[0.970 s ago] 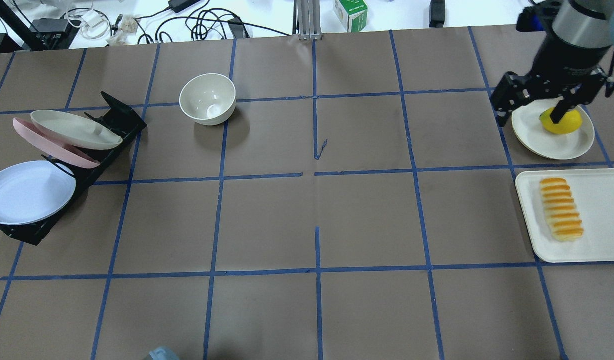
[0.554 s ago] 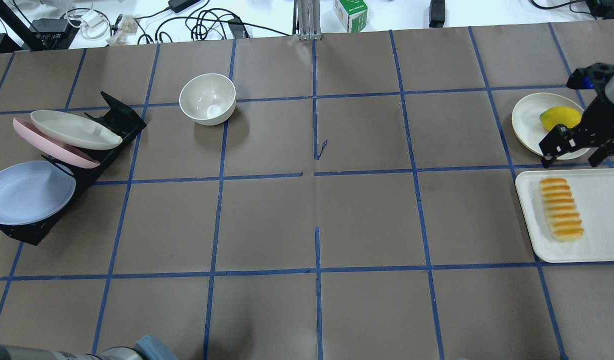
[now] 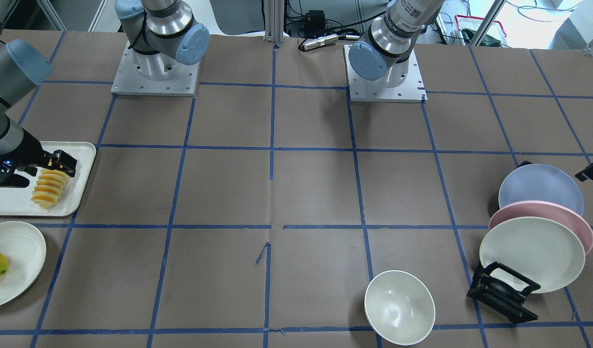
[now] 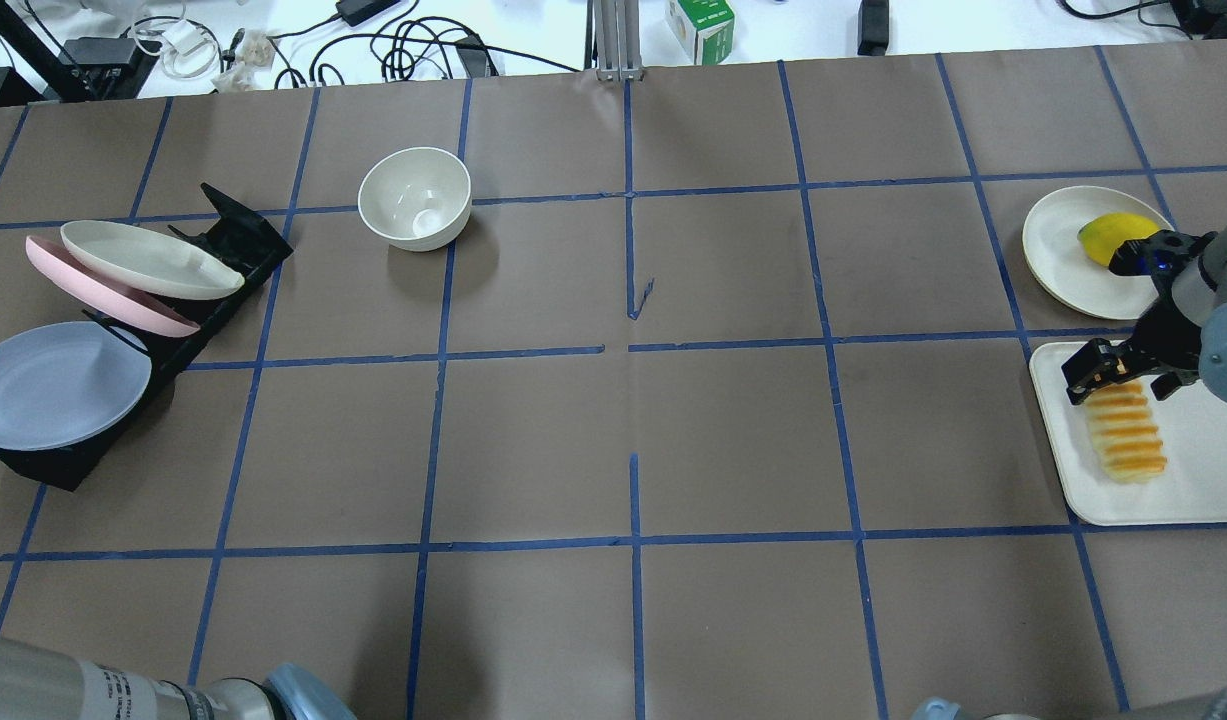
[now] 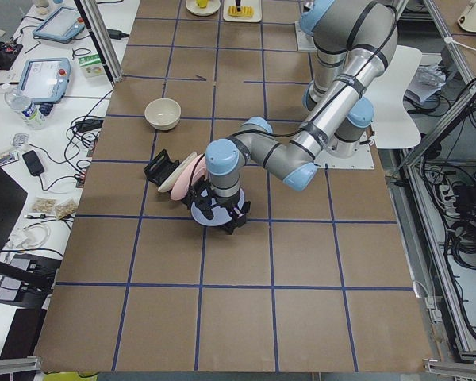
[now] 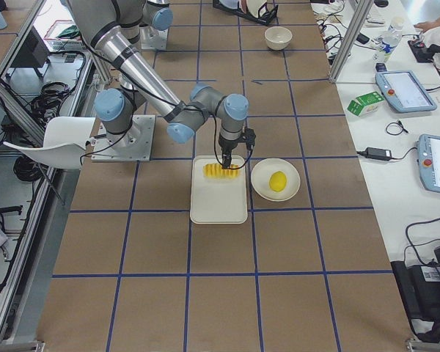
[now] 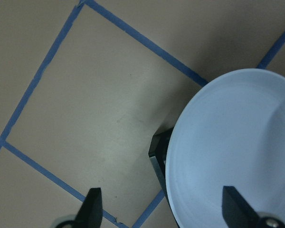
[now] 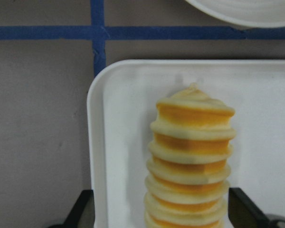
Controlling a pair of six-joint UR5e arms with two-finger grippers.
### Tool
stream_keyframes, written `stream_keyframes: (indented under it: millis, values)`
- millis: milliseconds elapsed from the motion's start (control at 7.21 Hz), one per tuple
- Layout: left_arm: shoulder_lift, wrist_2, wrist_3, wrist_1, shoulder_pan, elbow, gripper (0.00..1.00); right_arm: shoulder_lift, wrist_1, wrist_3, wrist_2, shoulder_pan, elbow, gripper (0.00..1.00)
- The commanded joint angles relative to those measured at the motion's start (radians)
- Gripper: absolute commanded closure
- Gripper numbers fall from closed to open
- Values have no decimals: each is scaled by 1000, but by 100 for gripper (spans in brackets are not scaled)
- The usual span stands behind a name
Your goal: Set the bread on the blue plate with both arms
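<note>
The bread (image 4: 1130,440) lies ridged side up on a white tray (image 4: 1208,480) at the right. My right gripper (image 4: 1123,383) is open, low over the bread's far end, one finger on each side. In the right wrist view the bread (image 8: 190,161) runs between the fingertips (image 8: 80,211). The blue plate (image 4: 53,385) leans in the front slot of a black rack (image 4: 235,240) at the left. My left gripper (image 7: 162,203) is open, and the blue plate's (image 7: 232,142) edge lies between its fingers. In the front-facing view only a tip of it (image 3: 591,169) shows beside the plate (image 3: 540,186).
A pink plate (image 4: 103,290) and a cream plate (image 4: 143,260) lean in the same rack behind the blue one. A cream bowl (image 4: 415,198) stands at the back left. A cream plate (image 4: 1063,255) with a yellow fruit (image 4: 1111,235) sits just beyond the tray.
My right gripper has moved from above the fruit plate toward the robot and down over the bread's far end. My left arm has come into view at the lower left.
</note>
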Motion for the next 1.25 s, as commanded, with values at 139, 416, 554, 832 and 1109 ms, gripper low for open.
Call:
stream_keyframes:
  millis: [139, 416, 554, 832, 1109]
  values:
    - [-40, -4, -15, 4, 2, -1, 14, 68, -81, -114, -30, -50, 9, 0]
    - [-60, 0, -18, 4, 2, -2, 34, 101, -78, -119, -27, -53, 9, 0]
    - [-68, 0, -18, 4, 2, -1, 45, 98, -61, -117, -24, -54, 10, 2]
    - [-69, 0, -17, 5, 2, 1, 84, 98, -63, -117, -26, -54, 7, 42]
    - [-60, 1, -8, 4, 2, 2, 100, 95, -51, -116, -29, -57, 4, 89]
